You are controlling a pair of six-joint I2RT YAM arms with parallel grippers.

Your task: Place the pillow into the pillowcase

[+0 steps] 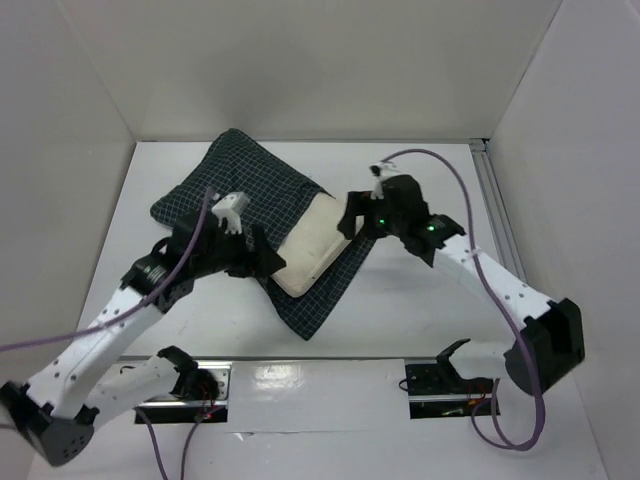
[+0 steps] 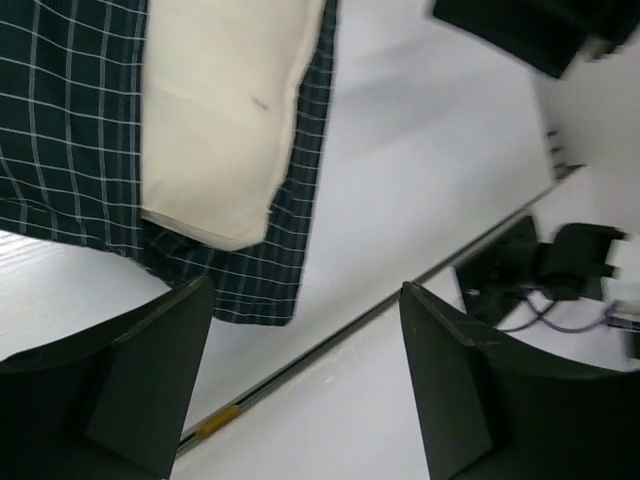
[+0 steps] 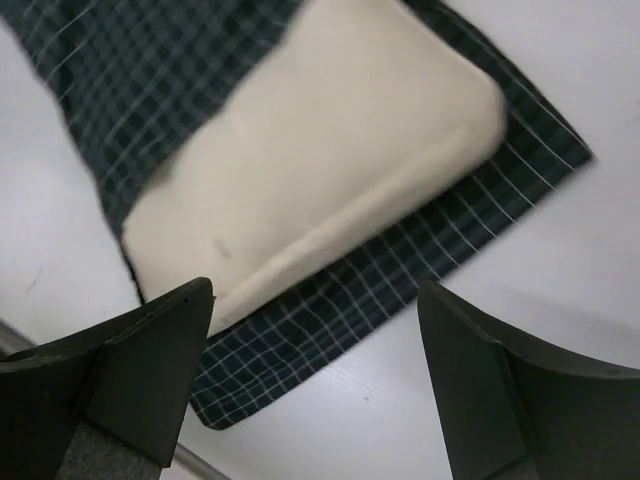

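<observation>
top view: cream pillow point(image 1: 312, 245) sits partly inside the checked pillowcase point(image 1: 240, 185) on the white tabletop point(image 1: 420, 300), one end poking out. left wrist view: left gripper point(image 2: 305, 300), jaws apart, empty. right wrist view: right gripper point(image 3: 315, 300) apart too, above the exposed end. next, likely pinch the loose hem at both corners and draw it over evenly

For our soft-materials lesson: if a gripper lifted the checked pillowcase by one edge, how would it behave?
Probably floppy: the pillowcase lies thin and flat under the exposed end of the pillow, so a lifted edge would likely drape. It looks light. With the pillow partly inside, pulling may drag both.
</observation>
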